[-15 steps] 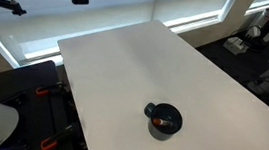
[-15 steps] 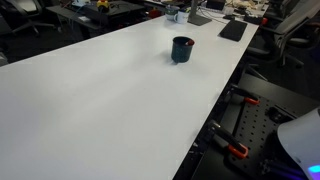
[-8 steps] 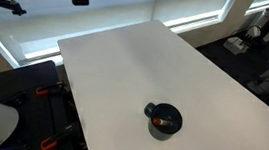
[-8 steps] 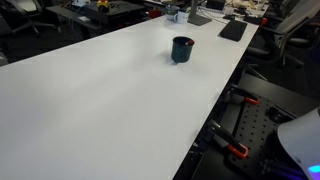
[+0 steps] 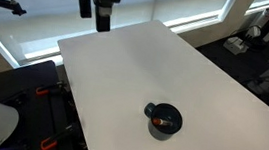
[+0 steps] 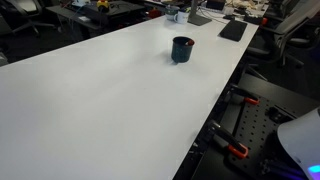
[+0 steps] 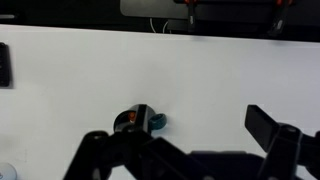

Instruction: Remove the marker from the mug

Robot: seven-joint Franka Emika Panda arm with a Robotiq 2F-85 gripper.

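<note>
The small dark mug [image 5: 164, 119] stands on the white table [image 5: 126, 64] well in from its edges, and also shows in an exterior view [image 6: 182, 49]. The marker's red end [image 5: 167, 120] shows faintly inside it. In the wrist view the mug [image 7: 137, 118] is partly hidden by a gripper finger, with an orange marker tip [image 7: 126, 118] and the bluish handle [image 7: 158, 122] visible. My gripper [image 5: 101, 9] hangs high above the table, not far to the side of the mug. Its fingers are spread wide and empty in the wrist view [image 7: 190, 135].
A black keyboard-like item [image 6: 232, 30] and small objects lie at one table end. A black object [image 7: 4, 65] sits at the table edge. Chairs and equipment with red clamps [image 5: 47, 91] surround the table.
The gripper has moved right and down in the exterior view, high over the table. The mug and marker have not moved.
</note>
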